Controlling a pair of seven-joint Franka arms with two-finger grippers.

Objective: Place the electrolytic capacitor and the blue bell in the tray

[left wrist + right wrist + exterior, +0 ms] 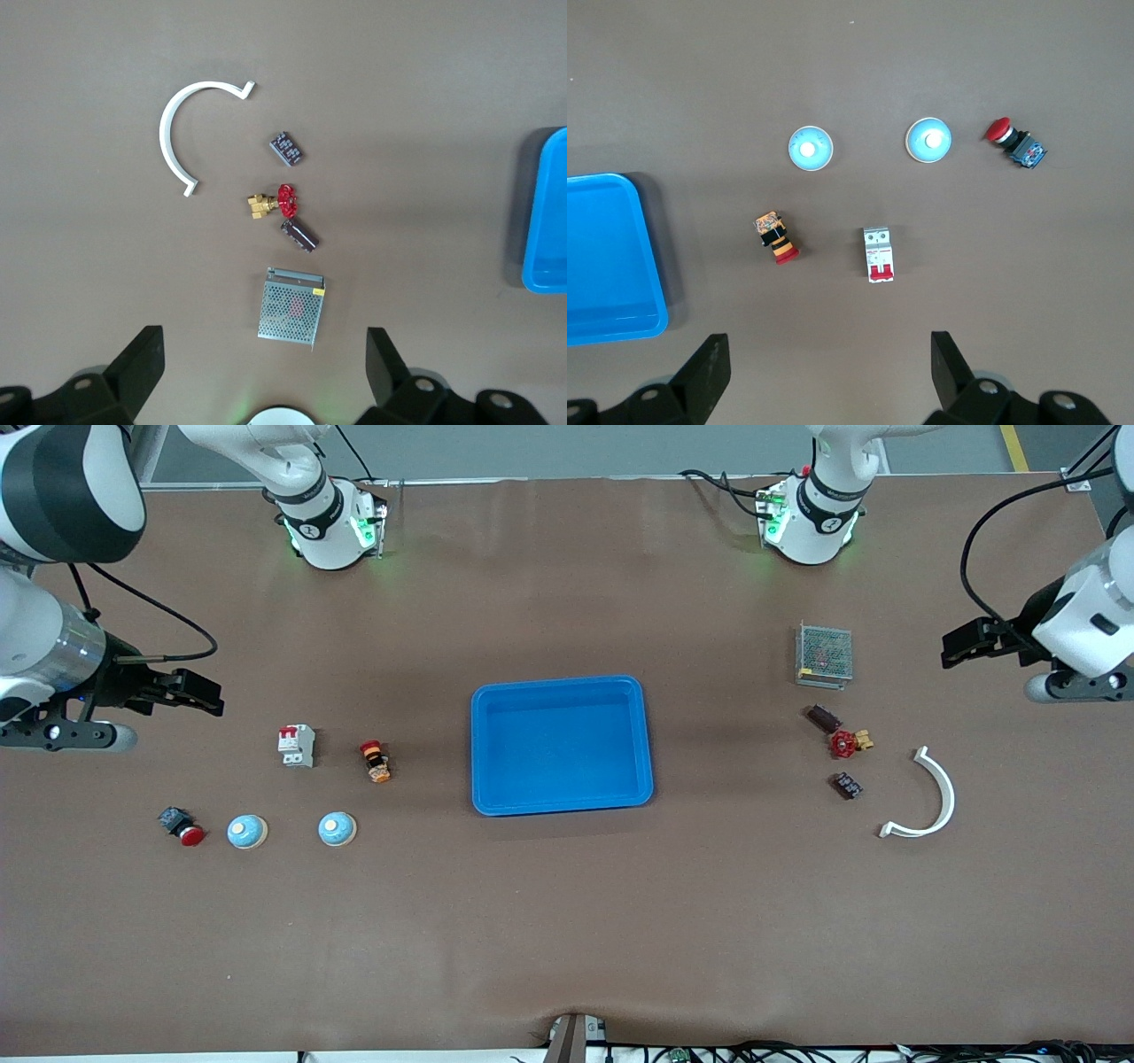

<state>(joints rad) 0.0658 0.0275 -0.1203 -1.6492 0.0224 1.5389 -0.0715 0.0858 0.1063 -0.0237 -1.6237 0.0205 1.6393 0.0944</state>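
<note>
The bright-blue tray (561, 682) lies in the middle of the table with nothing in it; its edge also shows as the tray (545, 221) and the tray (611, 257). Two blue bells (247, 832) (337, 829) sit toward the right arm's end, seen too as bells (810, 148) (928, 140). A dark cylindrical electrolytic capacitor (823, 717) (299, 235) lies toward the left arm's end beside a red valve. My left gripper (970, 642) (266, 372) hangs open high over the table's end. My right gripper (190, 693) (830, 372) is open too, over its own end.
Near the bells: a white circuit breaker (297, 745), an orange-and-black switch (376, 762), a red push-button (182, 825). Near the capacitor: a metal mesh box (824, 654), a red-handled brass valve (848, 742), a small dark block (847, 785), a white curved strip (930, 797).
</note>
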